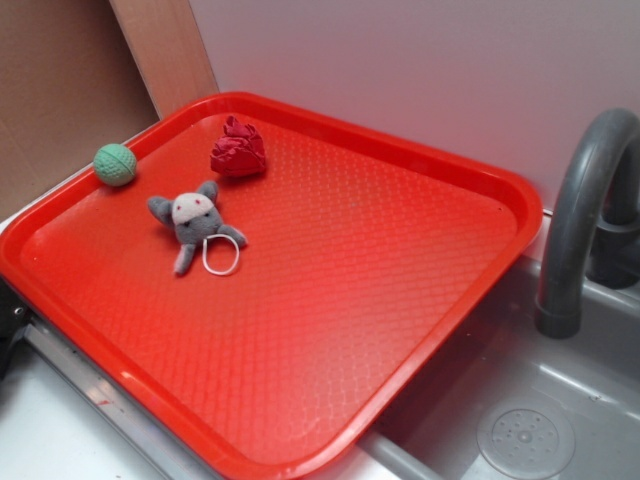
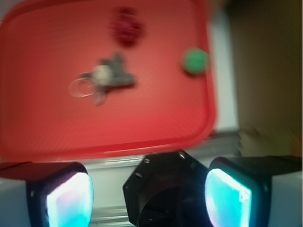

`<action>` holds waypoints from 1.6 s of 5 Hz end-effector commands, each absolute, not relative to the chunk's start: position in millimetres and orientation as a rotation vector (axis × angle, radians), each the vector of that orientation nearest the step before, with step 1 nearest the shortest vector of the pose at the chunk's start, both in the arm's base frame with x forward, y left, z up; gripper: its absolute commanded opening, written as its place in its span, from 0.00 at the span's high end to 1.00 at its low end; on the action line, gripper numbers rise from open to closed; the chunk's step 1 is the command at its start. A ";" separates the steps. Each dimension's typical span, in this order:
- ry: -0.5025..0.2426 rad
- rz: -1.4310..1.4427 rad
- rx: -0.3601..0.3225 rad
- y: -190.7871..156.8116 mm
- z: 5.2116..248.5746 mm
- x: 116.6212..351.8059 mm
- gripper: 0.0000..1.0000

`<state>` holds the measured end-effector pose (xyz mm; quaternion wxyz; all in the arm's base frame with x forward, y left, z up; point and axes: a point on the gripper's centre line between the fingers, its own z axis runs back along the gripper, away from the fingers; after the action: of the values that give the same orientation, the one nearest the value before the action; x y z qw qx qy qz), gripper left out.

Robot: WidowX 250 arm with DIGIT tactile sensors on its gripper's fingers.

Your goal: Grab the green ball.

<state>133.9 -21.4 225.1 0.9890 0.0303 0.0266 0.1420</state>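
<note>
A red tray (image 1: 400, 300) carried a dark red cloth lump (image 1: 238, 150), a grey plush toy (image 1: 192, 222) and, at its far-left rim, the green ball (image 1: 115, 164), while the claw (image 2: 149, 194) stood spread, empty, off the tray.

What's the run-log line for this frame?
gripper: open, empty, off tray | green ball: on red tray rim, ungrasped | phase: pre-approach

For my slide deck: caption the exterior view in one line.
Green ball on the red tray's far-left edge, beside a grey plush toy and dark red cloth lump; sink faucet at right.
</note>
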 end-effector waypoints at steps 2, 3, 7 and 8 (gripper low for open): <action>0.064 1.024 -0.061 32.2 199.0 182.1 0.00; -0.016 1.268 -0.135 41.0 182.4 188.7 0.00; -0.305 1.639 0.210 82.1 87.3 215.7 0.00; -0.331 1.645 0.302 91.6 66.4 220.0 0.00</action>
<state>225.0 86.9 53.6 0.6659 0.1465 -0.1277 0.7203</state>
